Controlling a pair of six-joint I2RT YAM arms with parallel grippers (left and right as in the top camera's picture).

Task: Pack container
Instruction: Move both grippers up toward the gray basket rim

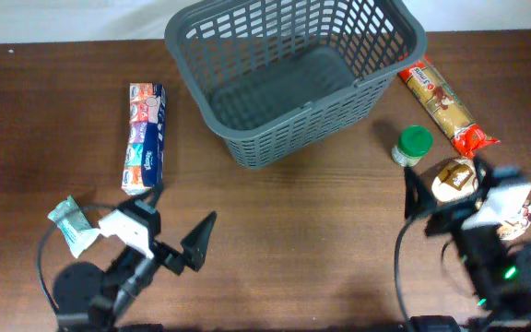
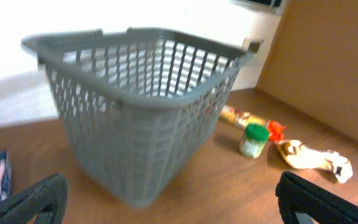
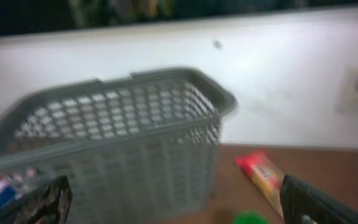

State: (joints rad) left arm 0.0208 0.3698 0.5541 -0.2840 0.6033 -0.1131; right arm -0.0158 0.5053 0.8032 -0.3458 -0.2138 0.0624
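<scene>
The container, a large dark grey lattice basket, stands empty at the back middle of the table. It fills the left wrist view and the right wrist view. My left gripper hovers open at the front left, below the blue tissue pack, its fingers wide apart with nothing between them. On the right, my right gripper is open above a long cream-and-brown packet. Its fingers hold nothing.
A long pasta packet lies right of the basket, a green-lidded jar just in front of it. The cream-and-brown packet sits at the right edge, a small teal sachet at the front left.
</scene>
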